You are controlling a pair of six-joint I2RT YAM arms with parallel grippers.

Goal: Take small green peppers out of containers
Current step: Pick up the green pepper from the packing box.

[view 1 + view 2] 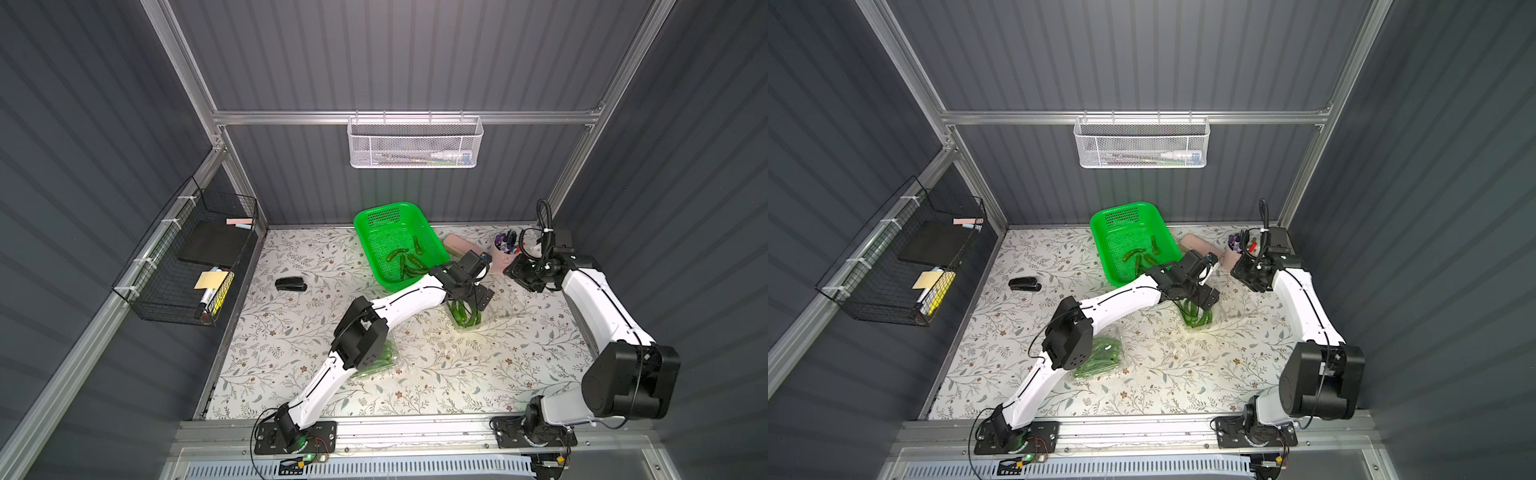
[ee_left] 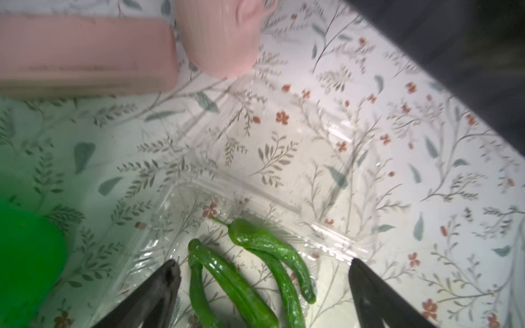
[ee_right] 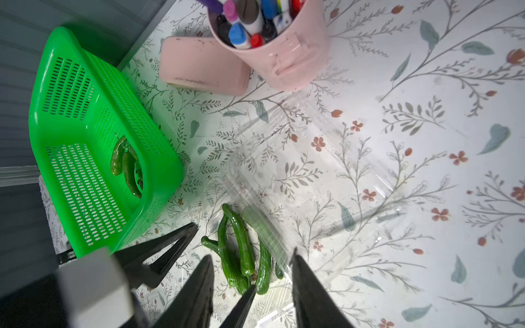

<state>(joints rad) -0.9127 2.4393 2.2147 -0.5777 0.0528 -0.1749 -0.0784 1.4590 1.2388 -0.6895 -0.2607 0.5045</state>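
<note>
Small green peppers [image 2: 224, 278] lie in the opened clear container [image 2: 216, 187], right between the wide-spread, empty fingers of the left gripper [image 2: 262, 265], so picking looks in hand; next it probably must sink, pinch one pepper and lift.

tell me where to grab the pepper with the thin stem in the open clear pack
Grip the pepper across its thick part behind the stem, coming straight down. It lies flat in the pack, whose walls hinder a sideways reach, and it runs lengthwise between the left gripper's open fingers, so closing them would likely pinch its narrow width.
</note>
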